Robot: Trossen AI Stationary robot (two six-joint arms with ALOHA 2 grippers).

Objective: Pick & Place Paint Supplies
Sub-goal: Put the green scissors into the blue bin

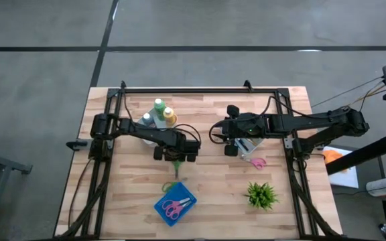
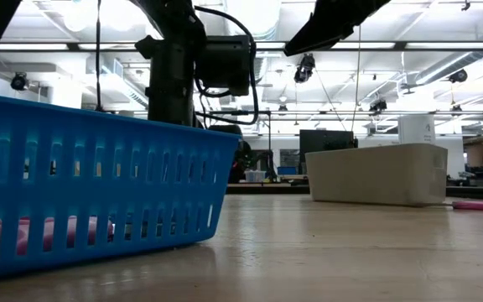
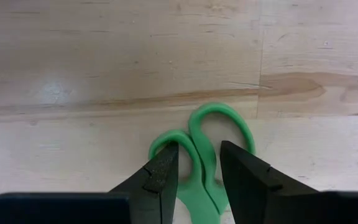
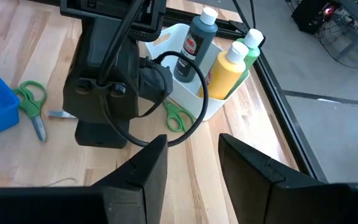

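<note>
Three paint bottles, green (image 4: 251,38), yellow (image 4: 227,68) and dark grey (image 4: 199,43), stand upright in a white tub (image 4: 215,107) at the table's far left. Just in front of the tub, my left gripper (image 1: 176,158) points straight down, part open around a pair of green scissors (image 3: 194,132). Its loops also show in the right wrist view (image 4: 178,117). A second pair of green scissors (image 4: 31,102) lies flat beside the blue basket (image 1: 176,206). My right gripper (image 4: 193,146) hangs open high over the table's middle right, holding nothing. My left gripper comes from above, fingers pointing down. Between them are the two green handle bars (image 3: 202,186), where they run side by side just below the loops. Each fingertip (image 3: 164,169) stands in front of one loop. The loops stick out past the fingers, close over the wood.
The blue basket (image 2: 99,184) at the near middle holds pink scissors (image 1: 173,209). A white box (image 1: 246,144) and a pink item (image 1: 257,162) lie under the right arm. A small green plant (image 1: 261,194) stands near right. Bare wood lies between basket and plant.
</note>
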